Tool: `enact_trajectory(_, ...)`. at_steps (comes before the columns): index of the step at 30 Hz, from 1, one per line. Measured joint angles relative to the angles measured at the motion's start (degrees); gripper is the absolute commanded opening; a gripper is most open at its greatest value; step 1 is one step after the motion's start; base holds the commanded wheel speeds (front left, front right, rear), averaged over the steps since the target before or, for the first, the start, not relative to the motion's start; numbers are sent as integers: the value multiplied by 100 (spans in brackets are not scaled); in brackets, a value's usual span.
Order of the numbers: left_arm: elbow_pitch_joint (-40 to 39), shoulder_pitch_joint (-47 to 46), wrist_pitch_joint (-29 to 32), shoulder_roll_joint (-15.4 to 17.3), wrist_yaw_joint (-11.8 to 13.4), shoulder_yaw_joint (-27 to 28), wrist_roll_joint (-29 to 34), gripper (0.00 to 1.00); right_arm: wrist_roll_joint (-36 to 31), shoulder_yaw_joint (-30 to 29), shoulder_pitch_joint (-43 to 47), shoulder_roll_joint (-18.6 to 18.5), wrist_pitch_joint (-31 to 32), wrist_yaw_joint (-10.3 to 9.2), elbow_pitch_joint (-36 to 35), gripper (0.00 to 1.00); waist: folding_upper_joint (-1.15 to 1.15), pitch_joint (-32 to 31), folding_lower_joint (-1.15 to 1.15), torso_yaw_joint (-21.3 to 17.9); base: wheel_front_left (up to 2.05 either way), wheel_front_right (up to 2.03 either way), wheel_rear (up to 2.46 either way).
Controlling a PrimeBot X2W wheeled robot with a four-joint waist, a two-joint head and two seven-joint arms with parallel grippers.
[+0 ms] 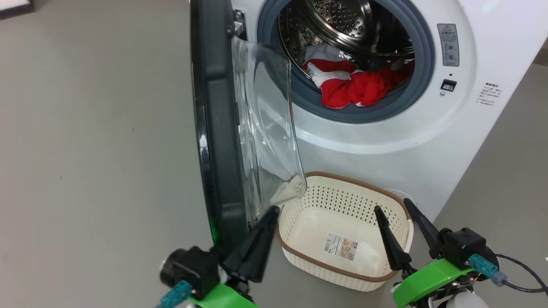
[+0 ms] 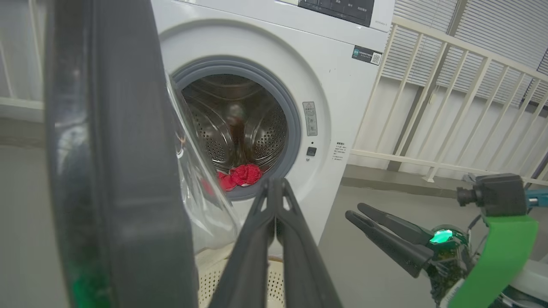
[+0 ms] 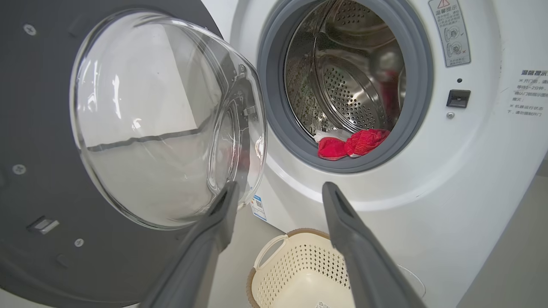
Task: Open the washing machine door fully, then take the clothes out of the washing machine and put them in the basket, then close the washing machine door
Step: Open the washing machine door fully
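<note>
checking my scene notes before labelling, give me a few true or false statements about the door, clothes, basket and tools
The washing machine door stands open. True.
The clothes lie in the basket. False: they lie inside the washing machine.
The right tool is open. True.
The left tool grips a red garment. False: it is shut and holds nothing.

Door open, clothes inside
I see the round black washing machine door (image 1: 218, 128) standing open. The red and white clothes (image 1: 359, 87) lie low inside the big white washing machine (image 1: 471, 141). The cream basket (image 1: 338, 201) sits just in front, below.
</note>
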Motion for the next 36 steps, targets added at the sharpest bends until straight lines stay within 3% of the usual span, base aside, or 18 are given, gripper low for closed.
enact_trajectory(6,330,1,-162,43,287,269,10,0,0,62,-2,0,0,0,78,100,0,76,0,70,0,0,0)
enact_trajectory(12,469,-5,-223,85,356,372,51,0,0,85,-8,-1,0,0,108,100,0,110,0,166,0,0,0)
enact_trajectory(26,388,137,-221,457,1122,1444,-247,0,0,146,-20,-1,0,0,123,100,0,138,0,392,0,0,0)
enact_trajectory(36,509,123,-164,655,1355,1820,-314,0,-71,208,-133,-66,0,0,125,100,0,249,0,437,0,0,0)
